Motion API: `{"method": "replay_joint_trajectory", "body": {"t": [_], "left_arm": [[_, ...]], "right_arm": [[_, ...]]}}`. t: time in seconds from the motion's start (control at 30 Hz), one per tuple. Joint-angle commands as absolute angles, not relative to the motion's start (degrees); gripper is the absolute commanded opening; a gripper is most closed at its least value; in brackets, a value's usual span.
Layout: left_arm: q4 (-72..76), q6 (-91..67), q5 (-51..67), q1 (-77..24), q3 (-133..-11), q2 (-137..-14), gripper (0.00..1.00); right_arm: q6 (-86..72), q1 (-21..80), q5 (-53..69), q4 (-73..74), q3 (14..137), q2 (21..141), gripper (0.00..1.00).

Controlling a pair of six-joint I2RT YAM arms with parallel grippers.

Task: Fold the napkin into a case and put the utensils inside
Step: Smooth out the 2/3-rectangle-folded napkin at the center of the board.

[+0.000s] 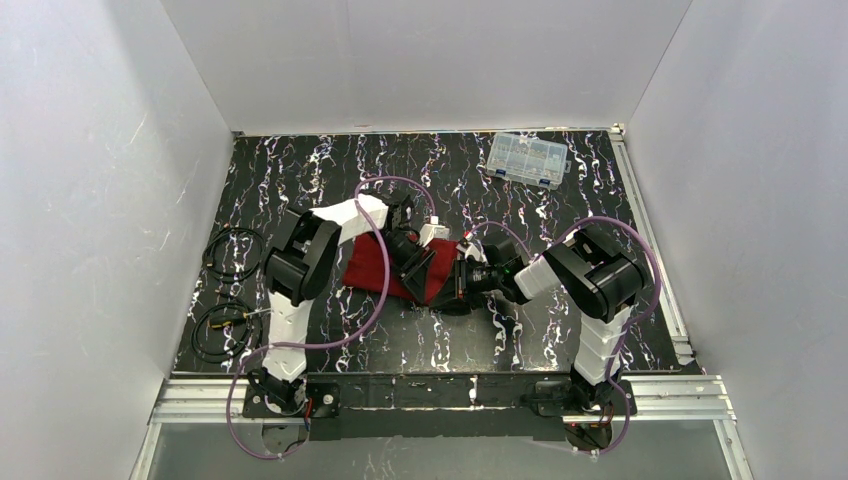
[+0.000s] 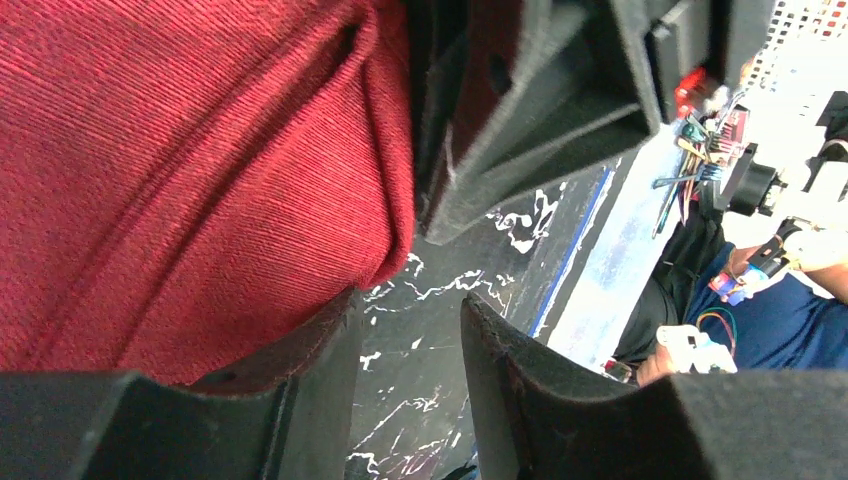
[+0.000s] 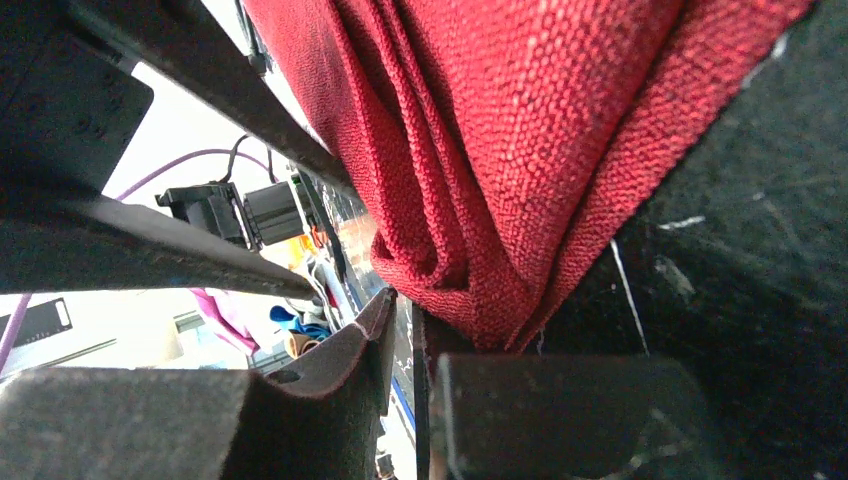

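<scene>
The napkin [image 1: 372,268] is a deep red folded cloth in the middle of the table, between the two arms. In the left wrist view the napkin [image 2: 180,160] lies over my left finger [image 2: 300,350]. My left gripper [image 2: 410,300] is open, with only bare table between its jaws. It sits at the cloth's near edge. My right gripper [image 3: 408,310] is shut, or nearly so, with a thin gap. The napkin's layered corner [image 3: 480,200] rests against its right finger. It meets the cloth from the right [image 1: 455,283]. I see no white utensils.
A clear plastic compartment box [image 1: 526,160] stands at the back right. Two coils of black cable [image 1: 232,252] lie at the table's left side. White walls close in the table. A metal rail [image 1: 660,250] runs along the right edge.
</scene>
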State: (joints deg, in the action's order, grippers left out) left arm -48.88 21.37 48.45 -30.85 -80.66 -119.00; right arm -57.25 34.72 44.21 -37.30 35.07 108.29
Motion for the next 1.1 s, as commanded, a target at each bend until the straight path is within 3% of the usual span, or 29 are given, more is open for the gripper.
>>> {"method": "replay_joint_trajectory", "body": {"t": [0.0, 0.57, 1.07], "left_arm": [[-53.32, 22.25, 48.24, -30.14, -85.10, -122.73, 0.39], [-58.02, 27.14, 44.47, -28.48, -86.78, -125.95, 0.38], [-56.45, 26.77, 43.94, -28.48, -87.45, -124.74, 0.37]], "right_arm": [[-56.65, 34.26, 43.12, -34.84, 36.31, 108.25, 0.21], [-56.25, 34.22, 43.36, -28.54, 42.66, 105.67, 0.21], [-55.77, 34.00, 39.03, -29.46, 42.38, 111.87, 0.18]]}}
